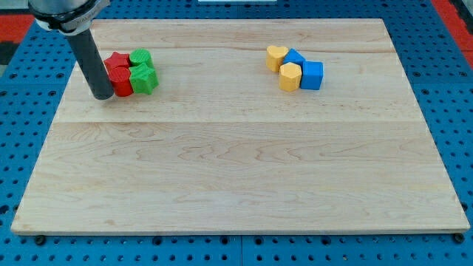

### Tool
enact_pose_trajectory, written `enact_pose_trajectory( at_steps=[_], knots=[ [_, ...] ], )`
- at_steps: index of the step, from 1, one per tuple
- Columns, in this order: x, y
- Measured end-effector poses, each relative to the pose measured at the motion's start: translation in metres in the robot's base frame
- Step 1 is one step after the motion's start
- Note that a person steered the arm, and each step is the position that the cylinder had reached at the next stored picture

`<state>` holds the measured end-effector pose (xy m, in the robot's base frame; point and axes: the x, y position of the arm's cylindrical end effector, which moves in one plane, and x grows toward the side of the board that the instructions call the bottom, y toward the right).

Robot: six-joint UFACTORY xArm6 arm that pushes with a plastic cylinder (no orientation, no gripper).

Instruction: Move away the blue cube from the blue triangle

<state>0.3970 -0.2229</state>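
Nothing done yet: blue cube [312,74] is sitting touching the blue triangle [294,58], w/ yellow blocks [290,76] alongside. My tip [102,96] is resting well apart, view's left of the cube, beside the red blocks [118,74]. No jaws on this rig. Whole push remaining.

Wooden board [236,177] on blue perforated base [22,133]. Far left: cluster of four touching blocks, comprising red star [116,62], red cylinder [121,83], green cylinder [140,58] and green star [144,78]; reds on the left side, greens on the right. Far right: yellow heart [276,57] and yellow hexagonal block [290,76], heart farther, hexagonal block nearer.
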Motion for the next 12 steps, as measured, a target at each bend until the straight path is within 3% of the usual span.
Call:
enact_pose_trajectory(
  at_steps=[1, 4, 8, 9, 11, 12],
  knots=[
    [0.027, -0.007],
    [0.028, 0.205],
    [-0.025, 0.350],
    [-0.058, 0.354],
    [-0.075, 0.353],
    [-0.117, 0.353]
  ],
)
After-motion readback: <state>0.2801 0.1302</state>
